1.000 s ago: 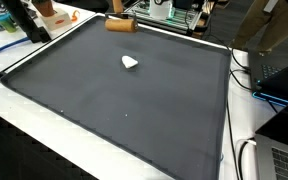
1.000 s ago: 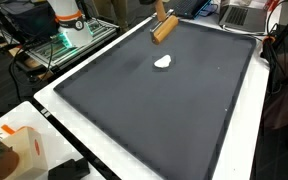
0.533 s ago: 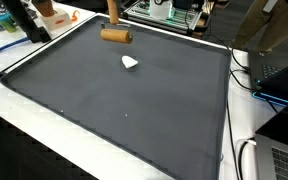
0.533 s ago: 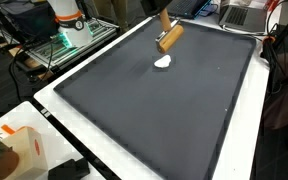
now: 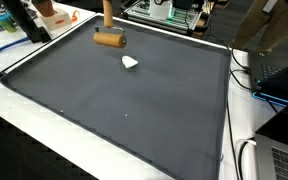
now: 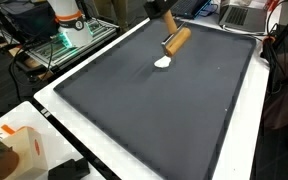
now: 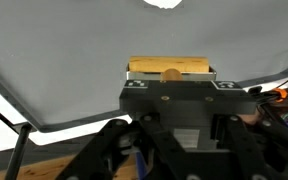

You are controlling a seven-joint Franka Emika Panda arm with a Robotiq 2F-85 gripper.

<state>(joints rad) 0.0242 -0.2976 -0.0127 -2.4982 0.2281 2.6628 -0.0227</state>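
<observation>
One gripper (image 7: 171,76) is in use, and its jaws are clamped on a light-brown wooden mallet-shaped tool (image 7: 171,68). In the wrist view the wood sits between the jaws, with the round end of the tool's stick handle facing the camera. In an exterior view the dark gripper (image 6: 160,10) enters at the top edge, and the tool (image 6: 176,42) hangs below it with its cylindrical head lowest. In an exterior view the tool's head (image 5: 109,39) lies horizontal, low over a dark grey rectangular mat (image 5: 124,110). Contact between head and mat cannot be confirmed.

A small white irregular lump (image 5: 130,62) rests on the mat near the head and apart from it. From a different angle the lump (image 6: 163,62) appears just beside the lower end of the head. In the wrist view the lump (image 7: 164,3) lies beyond the tool at the top edge.

The mat covers most of a white worktop (image 5: 29,118). An orange-and-white box (image 6: 24,145) stands at a worktop corner, well apart from the gripper.
</observation>
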